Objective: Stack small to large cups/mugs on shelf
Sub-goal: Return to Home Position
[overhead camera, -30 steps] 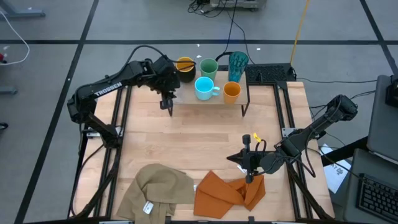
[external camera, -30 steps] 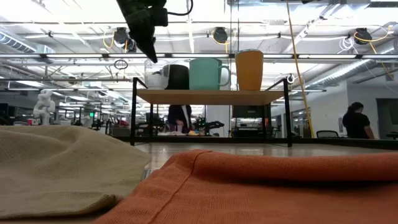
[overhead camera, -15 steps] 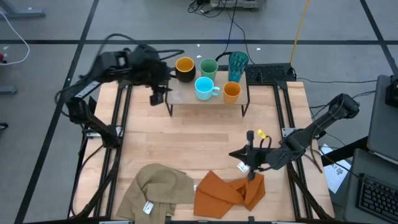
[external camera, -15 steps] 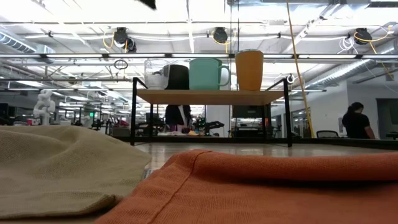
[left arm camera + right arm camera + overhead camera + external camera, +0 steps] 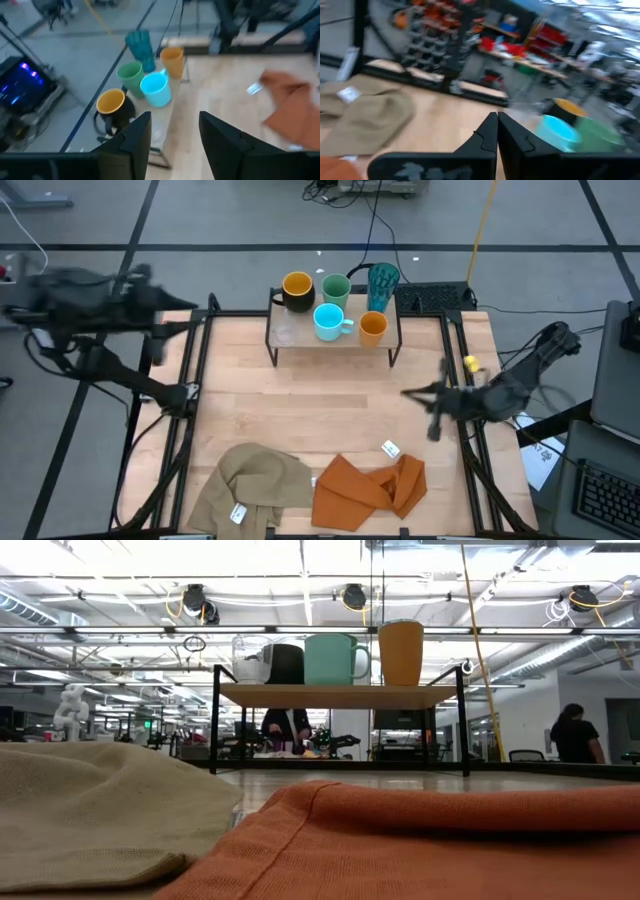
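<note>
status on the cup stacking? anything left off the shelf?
Done: all six sit on the shelf: black mug, green cup, teal tumbler behind; clear cup, light blue mug, orange cup in front. In hand: nothing; left gripper open beyond the table's left edge, right gripper shut at its right edge. Left: only parking the arms.

Black left arm point(image 5: 100, 305) and right arm point(image 5: 520, 375), angular dark pincer fingers point(image 5: 132, 145), yellow tab point(image 5: 468, 363) on right

six cups point(image 5: 328, 320) upright on shelf point(image 5: 305, 338); (clear cup point(image 5: 283, 328) leftmost)
</note>
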Tool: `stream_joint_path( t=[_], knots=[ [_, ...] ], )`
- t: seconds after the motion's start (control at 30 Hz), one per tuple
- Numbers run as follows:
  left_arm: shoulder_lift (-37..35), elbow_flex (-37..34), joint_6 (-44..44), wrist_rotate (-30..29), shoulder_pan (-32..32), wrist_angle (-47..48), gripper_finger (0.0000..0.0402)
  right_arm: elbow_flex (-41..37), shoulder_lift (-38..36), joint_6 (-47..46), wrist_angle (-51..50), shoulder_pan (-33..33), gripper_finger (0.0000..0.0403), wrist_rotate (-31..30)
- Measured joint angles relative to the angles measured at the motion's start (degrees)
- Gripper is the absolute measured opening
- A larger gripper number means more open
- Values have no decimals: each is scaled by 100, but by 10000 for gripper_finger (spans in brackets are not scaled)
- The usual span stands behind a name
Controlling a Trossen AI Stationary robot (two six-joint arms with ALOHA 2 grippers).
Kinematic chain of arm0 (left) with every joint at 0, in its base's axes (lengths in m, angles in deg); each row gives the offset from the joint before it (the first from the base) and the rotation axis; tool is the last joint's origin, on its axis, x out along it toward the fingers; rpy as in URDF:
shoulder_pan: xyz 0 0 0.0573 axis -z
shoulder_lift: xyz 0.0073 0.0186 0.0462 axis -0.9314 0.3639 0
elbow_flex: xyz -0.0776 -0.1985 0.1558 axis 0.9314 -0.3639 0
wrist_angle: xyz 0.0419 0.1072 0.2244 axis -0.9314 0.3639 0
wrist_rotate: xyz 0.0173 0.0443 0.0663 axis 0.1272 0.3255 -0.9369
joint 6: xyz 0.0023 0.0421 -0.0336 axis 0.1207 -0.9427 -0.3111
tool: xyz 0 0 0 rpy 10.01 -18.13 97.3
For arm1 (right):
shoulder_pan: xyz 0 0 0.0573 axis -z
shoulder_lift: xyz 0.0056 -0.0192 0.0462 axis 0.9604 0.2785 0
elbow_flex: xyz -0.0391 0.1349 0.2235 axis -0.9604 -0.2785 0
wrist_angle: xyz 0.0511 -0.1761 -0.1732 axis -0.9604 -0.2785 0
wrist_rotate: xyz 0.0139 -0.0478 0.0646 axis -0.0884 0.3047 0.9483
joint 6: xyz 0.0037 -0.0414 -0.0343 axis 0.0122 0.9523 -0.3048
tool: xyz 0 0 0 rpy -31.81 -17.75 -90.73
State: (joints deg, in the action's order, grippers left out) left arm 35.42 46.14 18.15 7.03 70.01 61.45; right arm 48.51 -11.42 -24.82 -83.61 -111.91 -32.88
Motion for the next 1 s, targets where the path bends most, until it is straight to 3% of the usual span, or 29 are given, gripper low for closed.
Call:
stream_joint_path(
  t=[0.07, 0.17, 0.3, 0.37, 0.47, 0.6, 0.83, 1.0],
  knots=[
    [-323, -135, 177, -168, 314, -17, 158, 0, -418, 34, -249, -253, 0, -504],
    [-861, -546, 346, -388, 637, -12, 150, 0, -1159, 43, -653, -696, 0, -455],
    [-1620, -1463, 652, -573, 745, -24, 145, 9, -2089, -54, -1178, -1265, 0, 574],
    [-2011, -2001, 768, -596, 745, -195, 145, 7, -2507, -403, -1621, -1483, 0, 1301],
    [-2543, -2844, 704, -527, 742, -799, 145, 2, -2910, -1095, -2155, -1663, 0, 1856],
    [-3022, -3656, 550, -392, 742, -1451, 145, -249, -3155, -1401, -2185, -1691, 0, 2025],
    [-3422, -4647, 612, -393, 742, -2102, 145, -825, -3460, -1255, -2141, -1693, 0, 2831],
    [-3522, -5055, 641, -349, 742, -2377, 145, -1839, -3944, -954, -1203, -1690, 0, 2846]
  ],
)
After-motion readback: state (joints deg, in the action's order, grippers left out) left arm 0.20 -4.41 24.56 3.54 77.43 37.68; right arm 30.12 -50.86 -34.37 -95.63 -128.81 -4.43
